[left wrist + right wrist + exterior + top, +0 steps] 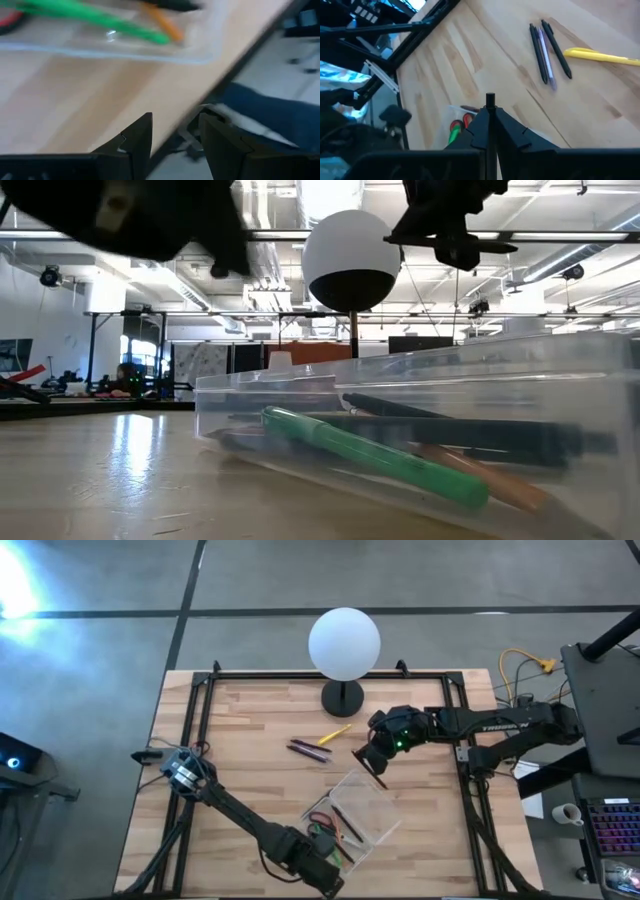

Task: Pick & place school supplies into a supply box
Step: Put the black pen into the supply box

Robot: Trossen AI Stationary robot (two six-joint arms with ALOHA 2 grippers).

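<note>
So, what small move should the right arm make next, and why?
Probably lower the right tool over the small clear plastic supply box and release. It is shut on a slim dark pen and hovers at the box's far edge. The left tool is moving, partly open, at the table's near edge.

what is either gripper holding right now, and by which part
The right gripper is shut on a slim dark pen, gripped partway along its barrel, one end poking past the fingertips. The left gripper is partly open and holds nothing.
</note>
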